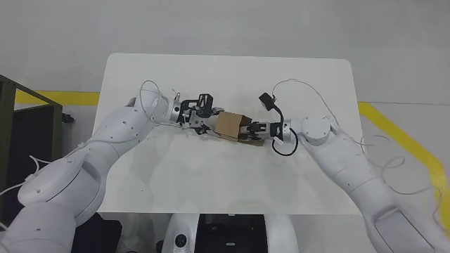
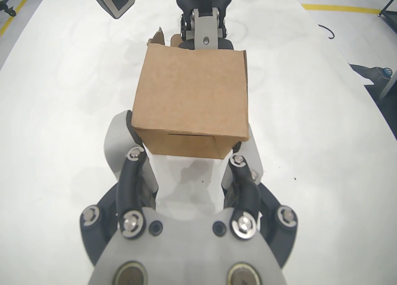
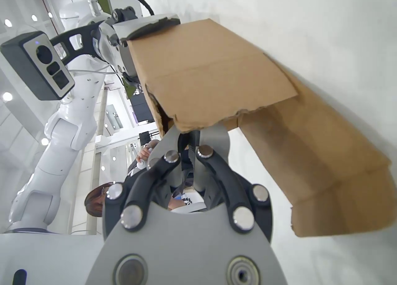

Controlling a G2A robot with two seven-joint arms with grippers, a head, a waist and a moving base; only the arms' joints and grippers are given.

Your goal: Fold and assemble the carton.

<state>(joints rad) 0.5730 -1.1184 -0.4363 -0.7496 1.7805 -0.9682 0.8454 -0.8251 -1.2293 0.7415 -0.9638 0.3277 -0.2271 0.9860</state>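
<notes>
Jaws at both ends hold one brown carton. The left jaws stand spread to the carton's full width and are closed against its tucked end. Their fingers flank the two corners of that end, the dark pad of one pressed to a corner and the other partly hidden behind a cardboard edge. The end face between them is shut and carries a thin slot.

The right jaws meet the carton's opposite, open end. Set nearly together, their fingers pinch the edge of a wall there, with the tips hidden by a ragged flap. A longer flap projects from this open end past the right jaws and runs close along the counter; whether it touches cannot be judged.

The carton's body stands as a box with its top panel level. The left arm and right arm lead away from the carton on opposite sides, roughly in line with its long axis. White counter surrounds the carton on every side. A small black curved item shows beyond the counter's edge, well apart from the carton. A yellow floor line runs beyond the counter edge, far from the carton.
</notes>
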